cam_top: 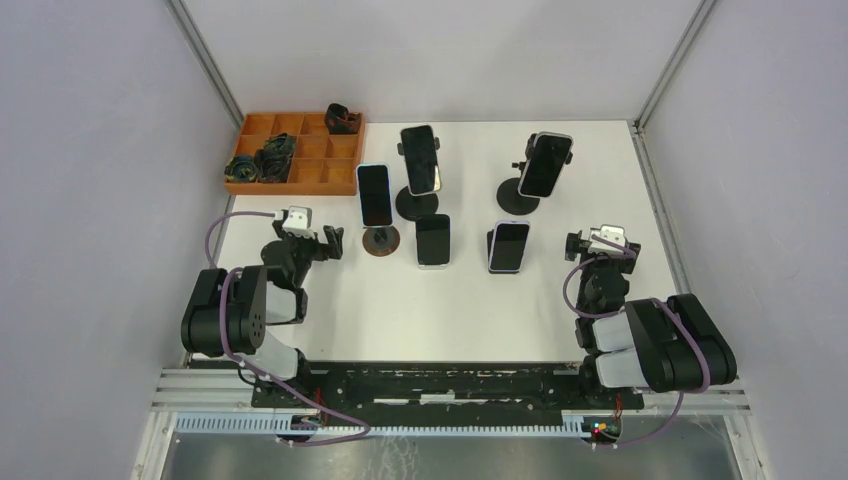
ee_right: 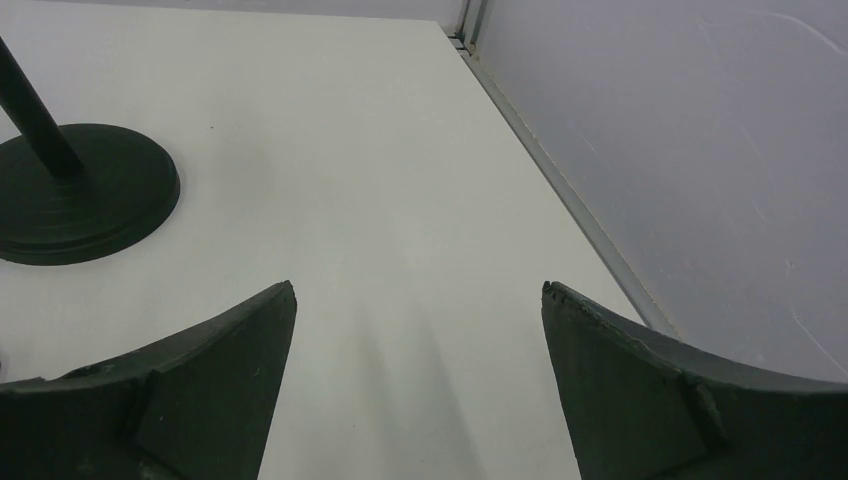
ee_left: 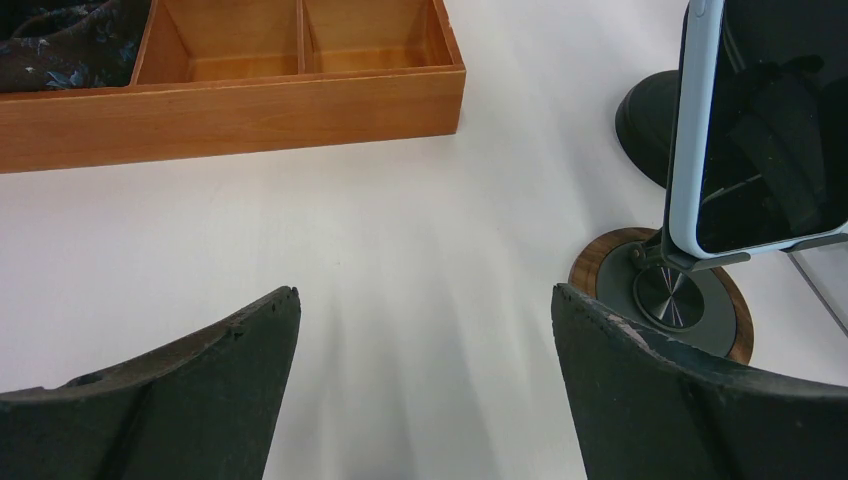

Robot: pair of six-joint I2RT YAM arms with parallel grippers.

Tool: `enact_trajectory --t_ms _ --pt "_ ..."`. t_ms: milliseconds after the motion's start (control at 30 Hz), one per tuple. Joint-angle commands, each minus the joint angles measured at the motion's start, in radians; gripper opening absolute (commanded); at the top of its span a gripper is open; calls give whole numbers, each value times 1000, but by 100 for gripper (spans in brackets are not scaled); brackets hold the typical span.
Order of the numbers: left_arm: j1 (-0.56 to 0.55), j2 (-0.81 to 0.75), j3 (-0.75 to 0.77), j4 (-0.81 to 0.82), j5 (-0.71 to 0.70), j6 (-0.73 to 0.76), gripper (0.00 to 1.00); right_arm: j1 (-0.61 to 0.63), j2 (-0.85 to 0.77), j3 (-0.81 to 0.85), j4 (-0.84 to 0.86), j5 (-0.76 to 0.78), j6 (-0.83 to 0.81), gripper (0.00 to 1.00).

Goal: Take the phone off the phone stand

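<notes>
White tabletop [cam_top: 400,310] walled in grey spreads before me; my left pincer [ee_left: 422,300] is spread wide and grips nothing, its tips above bare surface; just to its right the phone [ee_left: 760,130] in a pale blue case sits upright on its phone stand [ee_left: 690,310], a round wood-rimmed base; an orange tray [ee_left: 230,110] lies beyond; my right pincer [ee_right: 418,290] gapes equally wide, empty, near a black stand base [ee_right: 85,195].
</notes>
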Motion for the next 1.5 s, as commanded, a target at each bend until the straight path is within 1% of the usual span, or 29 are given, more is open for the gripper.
enact_trajectory --t_ms 0,300,467,500,533,600,633,667,700,733,800,933,1033,1133,1200,1267,1367,1467 --pt "-2 -6 8 28 0 19 100 -3 -11 -116 25 -4 11 98" --pt "-2 -6 9 25 4 18 100 -3 -12 -117 26 -8 10 98" --pt "-1 -13 0 46 24 17 100 -3 -12 -116 25 1 13 98" --pt "2 -22 6 29 29 16 100 -3 -20 -114 26 18 19 98" --pt "4 -41 14 -13 24 20 100 -3 -35 -108 -10 23 26 98" --pt "6 -57 21 -37 9 15 100 0 -60 -97 -38 -31 -2 98" --pt "8 -59 19 -33 7 11 100 13 -81 -78 -88 3 -3 98" --pt "8 -62 16 -29 5 10 100 19 -122 -49 -179 44 9 98" --pt "17 -69 34 -44 22 9 100 18 -153 -20 -271 48 12 98" --pt "28 -98 77 -136 36 -16 100 20 -186 -17 -324 47 13 98" --pt "32 -156 228 -435 42 -7 100 21 -249 12 -382 50 34 98" --pt "34 -166 510 -902 105 106 100 23 -375 13 -475 37 150 98" --pt "38 -139 676 -1161 154 161 100 23 -456 54 -630 21 248 98" --pt "43 -92 826 -1398 264 229 100 24 -505 129 -808 -13 336 98" --pt "43 -49 922 -1517 348 271 100 21 -515 180 -905 -8 447 98" --pt "42 -6 978 -1620 433 302 100 18 -516 257 -1086 -30 572 98" --pt "43 32 1009 -1672 531 320 100 16 -497 313 -1154 -243 567 98" --pt "40 65 1006 -1682 611 334 100 21 -485 329 -1198 -363 573 98"
